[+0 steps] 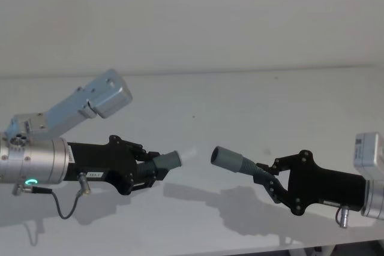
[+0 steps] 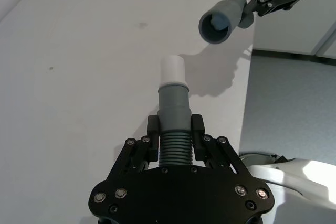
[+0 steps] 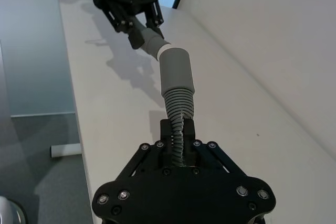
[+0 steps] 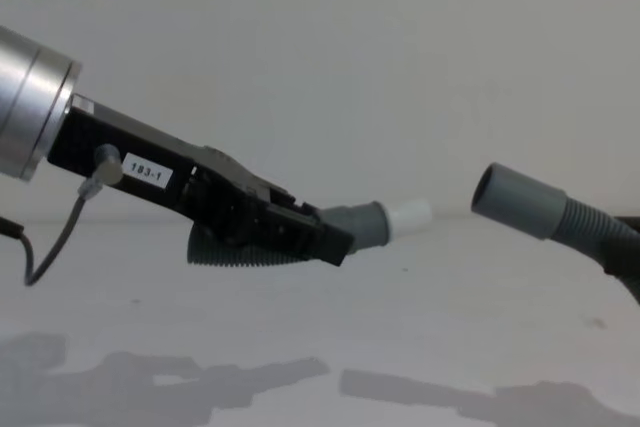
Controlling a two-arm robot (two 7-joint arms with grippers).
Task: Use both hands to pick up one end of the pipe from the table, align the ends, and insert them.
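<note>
Pipe tip [image 2: 172,69], left gripper [image 1: 155,166], facing socket [image 1: 225,156], right gripper [image 1: 267,176]

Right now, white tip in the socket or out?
Out. White tip in left gripper, socket cuff in right gripper, visible gap between.

light: head and chest views dimly lit, wrist views brighter | shadows: soft, thrown onto worktop [image 1: 252,106] from overhead
</note>
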